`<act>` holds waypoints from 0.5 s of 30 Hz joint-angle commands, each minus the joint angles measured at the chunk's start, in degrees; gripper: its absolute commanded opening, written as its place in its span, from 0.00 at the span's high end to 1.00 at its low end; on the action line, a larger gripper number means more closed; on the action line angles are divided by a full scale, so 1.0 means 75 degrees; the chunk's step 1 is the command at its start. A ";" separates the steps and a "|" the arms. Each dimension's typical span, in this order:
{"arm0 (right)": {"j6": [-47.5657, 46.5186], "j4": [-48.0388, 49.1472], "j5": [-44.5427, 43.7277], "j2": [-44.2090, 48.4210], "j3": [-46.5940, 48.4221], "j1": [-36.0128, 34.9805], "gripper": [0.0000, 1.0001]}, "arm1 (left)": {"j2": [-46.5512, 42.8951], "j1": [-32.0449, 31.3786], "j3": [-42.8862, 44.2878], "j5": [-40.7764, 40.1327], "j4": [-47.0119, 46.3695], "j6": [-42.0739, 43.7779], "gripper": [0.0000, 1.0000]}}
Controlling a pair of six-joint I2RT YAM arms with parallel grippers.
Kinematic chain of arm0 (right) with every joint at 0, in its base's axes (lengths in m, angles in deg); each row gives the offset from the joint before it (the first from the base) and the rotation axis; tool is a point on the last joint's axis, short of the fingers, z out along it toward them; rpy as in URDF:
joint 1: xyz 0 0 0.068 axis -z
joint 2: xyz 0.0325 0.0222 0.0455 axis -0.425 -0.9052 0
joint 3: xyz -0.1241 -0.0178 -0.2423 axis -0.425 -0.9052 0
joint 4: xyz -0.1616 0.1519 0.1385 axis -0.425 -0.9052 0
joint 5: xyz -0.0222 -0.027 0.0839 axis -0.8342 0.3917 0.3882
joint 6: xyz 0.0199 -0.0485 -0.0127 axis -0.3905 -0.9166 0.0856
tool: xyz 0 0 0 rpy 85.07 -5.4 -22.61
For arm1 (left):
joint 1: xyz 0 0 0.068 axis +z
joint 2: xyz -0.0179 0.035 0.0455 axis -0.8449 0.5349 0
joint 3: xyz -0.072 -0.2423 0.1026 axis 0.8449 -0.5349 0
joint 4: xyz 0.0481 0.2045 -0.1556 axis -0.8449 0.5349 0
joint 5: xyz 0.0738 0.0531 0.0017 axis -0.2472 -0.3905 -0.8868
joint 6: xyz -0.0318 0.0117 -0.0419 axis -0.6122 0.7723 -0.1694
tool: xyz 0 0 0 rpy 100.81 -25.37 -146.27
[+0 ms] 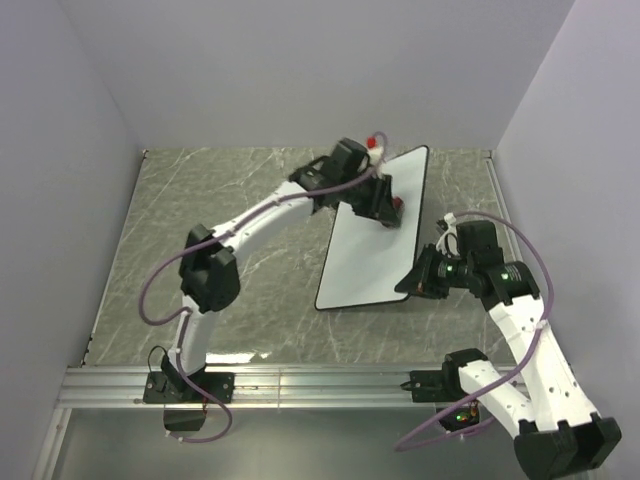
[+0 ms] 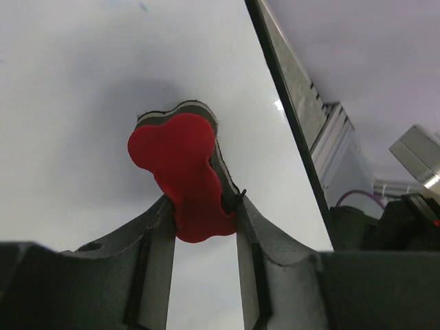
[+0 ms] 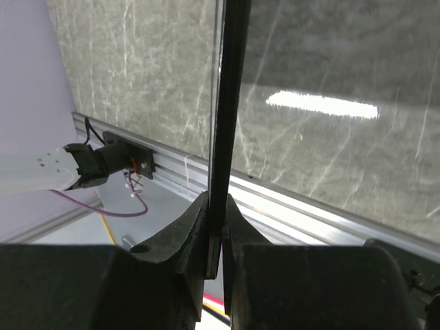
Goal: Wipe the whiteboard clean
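The whiteboard [image 1: 365, 250] is held up at an angle above the right half of the table, white with a thin black rim. My left gripper [image 1: 385, 207] is over its far part, shut on a red bone-shaped eraser [image 2: 182, 168] whose felt face rests against the board's surface [image 2: 75, 110]. In the left wrist view that gripper [image 2: 204, 220] pinches the eraser's lower lobe, and a tiny blue mark [image 2: 142, 7] shows at the top. My right gripper [image 1: 412, 283] is shut on the board's near right edge. In the right wrist view the gripper [image 3: 218, 216] clamps the edge-on board [image 3: 228, 103].
A grey marble tabletop [image 1: 230, 210] sits between pale walls on three sides. An aluminium rail [image 1: 300, 385] runs along the near edge and carries both arm bases. The left arm's elbow [image 1: 210, 275] stands over the table's left middle.
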 commanded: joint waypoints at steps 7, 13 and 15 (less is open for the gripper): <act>-0.1083 0.0460 -0.0784 -0.0766 0.3181 -0.0162 1.00 | -0.2406 0.1975 -0.0619 -0.0927 0.0196 0.0320 1.00; -0.0710 0.0140 -0.2060 -0.0721 0.4812 -0.0162 1.00 | -0.3451 0.2339 -0.2142 -0.1314 0.0021 0.0322 1.00; -0.0511 0.0316 -0.2319 -0.0697 0.5058 -0.0150 1.00 | -0.3650 0.2456 -0.2519 -0.1257 -0.0177 0.0205 1.00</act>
